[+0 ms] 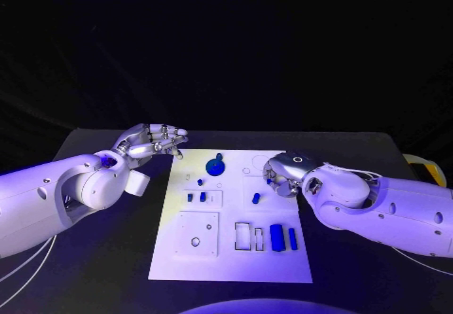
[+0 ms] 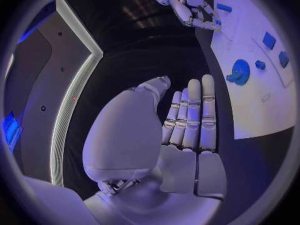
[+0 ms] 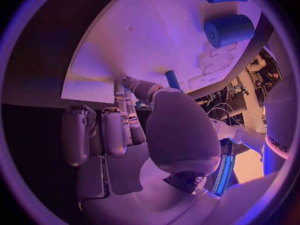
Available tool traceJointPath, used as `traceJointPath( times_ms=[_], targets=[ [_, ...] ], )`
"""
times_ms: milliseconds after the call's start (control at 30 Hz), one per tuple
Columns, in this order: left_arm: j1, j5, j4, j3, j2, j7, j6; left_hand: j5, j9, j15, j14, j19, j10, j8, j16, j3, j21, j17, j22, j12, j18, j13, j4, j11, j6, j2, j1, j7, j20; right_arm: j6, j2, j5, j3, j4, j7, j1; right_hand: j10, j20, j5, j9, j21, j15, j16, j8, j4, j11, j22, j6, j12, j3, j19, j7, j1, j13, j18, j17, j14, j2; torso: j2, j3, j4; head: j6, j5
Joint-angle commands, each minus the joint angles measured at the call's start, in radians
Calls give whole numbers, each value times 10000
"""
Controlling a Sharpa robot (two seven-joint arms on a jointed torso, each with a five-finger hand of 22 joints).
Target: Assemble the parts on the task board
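Head view, board: The white task board (image 1: 236,261) lies flat in the middle of the black bench (image 1: 104,275). It is a smooth plate with drawn outlines shaped like boxes and rings.
Head view, parts: A round blue gear (image 1: 216,167) sits near the far end of the board. Two small blue pegs (image 1: 196,196) stand in a square spot below it. A fat blue block (image 1: 277,237) and a thin blue bar (image 1: 292,239) lie side by side near the front, on the right.
Head view, left hand: The left hand (image 1: 153,141) is shiny silver. It hangs just off the far left corner of the board, with fingers curled in. It holds nothing and touches no part. The gear is near it, but apart.
Head view, right hand: The right hand (image 1: 283,173) is over the right edge of the board, bent down. Something small and blue shows by its fingers.
Left wrist view: The left hand (image 2: 187,130) shows a smooth palm and straight fingers close together, with nothing in them. The board (image 2: 262,105) is off to its side, and the toothed blue gear (image 2: 240,72) lies on it. The right hand (image 2: 190,7) is far across.
Right wrist view: The right hand (image 3: 140,130) pinches a thin blue pin (image 3: 172,79) between thumb and fingers, right over the board (image 3: 144,40). A round blue cylinder (image 3: 229,30) lies further off on the board.
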Motion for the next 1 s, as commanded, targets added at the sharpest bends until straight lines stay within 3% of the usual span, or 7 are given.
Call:
traceJointPath(
  times_ms=[33,600,1000],
  targets=[
    [4,-47,23,9,10,9,182,26,8,40,-61,-37,-57,49,26,-8,-58,14,13,44,93,13,-33,11,-60,22,51,184,58,155,-19,-24,-59,30,23,-74,106,-81,-43,15,18,-73,20,19,45,3,1861,77,-47,-34,196,-18,-75,25,-182,34,355,12,-3,7,-3,9,1],
    [4,-48,-22,9,10,-26,198,30,6,48,-73,-45,-100,59,32,-16,-58,17,18,73,93,18,-45,23,-103,30,52,201,64,-170,-163,11,-35,246,99,92,116,-86,-37,19,37,-80,26,21,59,-3,1869,92,-53,-35,206,-25,-87,25,-187,42,358,27,-3,-10,5,37,29],
    [3,-48,-34,9,12,-50,212,30,6,48,-73,-45,-100,59,32,-16,-58,17,18,73,93,18,-45,23,-103,30,52,201,64,-421,-442,134,11,809,148,271,120,-89,-36,20,58,-82,29,20,70,-5,1879,98,-58,-41,215,-28,-101,25,-191,45,359,29,-5,0,-6,37,42]
  ],
)
